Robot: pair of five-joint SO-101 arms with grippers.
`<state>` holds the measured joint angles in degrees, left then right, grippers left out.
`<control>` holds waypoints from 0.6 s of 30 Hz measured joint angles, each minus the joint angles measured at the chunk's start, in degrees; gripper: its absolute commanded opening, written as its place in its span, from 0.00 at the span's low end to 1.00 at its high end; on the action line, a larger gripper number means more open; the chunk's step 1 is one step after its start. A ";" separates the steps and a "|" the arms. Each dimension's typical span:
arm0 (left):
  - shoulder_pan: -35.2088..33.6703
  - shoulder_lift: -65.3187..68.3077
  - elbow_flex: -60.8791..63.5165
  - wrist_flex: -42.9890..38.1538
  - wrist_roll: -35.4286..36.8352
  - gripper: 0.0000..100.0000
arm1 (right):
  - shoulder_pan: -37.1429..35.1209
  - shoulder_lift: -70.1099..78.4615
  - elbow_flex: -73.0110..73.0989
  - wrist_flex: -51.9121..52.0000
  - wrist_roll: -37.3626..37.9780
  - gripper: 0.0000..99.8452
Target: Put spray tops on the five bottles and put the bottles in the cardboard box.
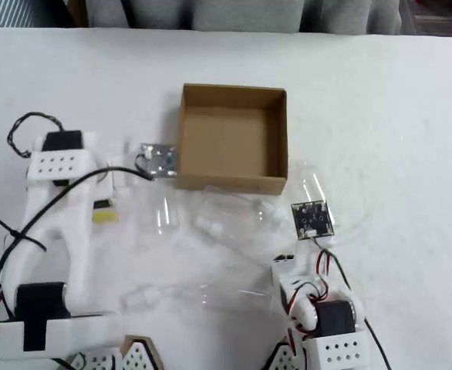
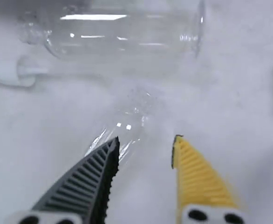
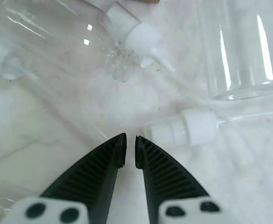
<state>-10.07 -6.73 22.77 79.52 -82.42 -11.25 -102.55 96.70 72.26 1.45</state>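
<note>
Nearest on the table [image 1: 380, 116], the right end effector [image 3: 130, 150] hangs low, its black jaws all but together on nothing, with a loose white spray top [image 3: 187, 127] lying just beside them. The left end effector [image 2: 145, 140] — one grey jaw, one yellow — stands with its jaws apart, pointed at the end of a clear bottle [image 2: 127, 123] lying on its side; contact cannot be made out. Past it a second bottle [image 2: 127, 32] lies crosswise. Farthest back, the cardboard box [image 1: 234, 183] sits open with no bottle inside.

The job looks close to its start: nothing is packed, at least one top lies loose, and all five bottles remain to be boxed. The high view supplies the box's bare floor and the scatter of clear bottles before it, too glassy to count. The right wrist view supplies the detail — another top [image 3: 139, 35] resting at a bottle's mouth, though whether it is fitted is unclear.
</note>
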 measured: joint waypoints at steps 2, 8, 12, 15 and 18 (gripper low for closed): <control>-1.41 0.00 -0.09 0.00 -1.14 0.24 | 0.00 0.00 0.00 0.00 0.00 0.02; -5.19 5.01 -0.26 -3.43 -3.43 0.24 | 0.00 0.00 0.00 0.00 0.00 0.02; -5.36 10.37 -0.26 -7.21 -3.87 0.24 | 0.00 0.00 0.00 0.00 0.00 0.02; -5.36 12.48 -0.44 -8.88 -4.84 0.24 | 0.00 0.00 0.00 0.00 0.00 0.02; -5.27 13.80 -1.05 -10.02 -5.10 0.24 | 0.00 0.00 0.00 0.00 0.00 0.02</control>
<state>-15.34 7.08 21.71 69.49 -87.52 -11.25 -102.55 96.70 72.26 1.45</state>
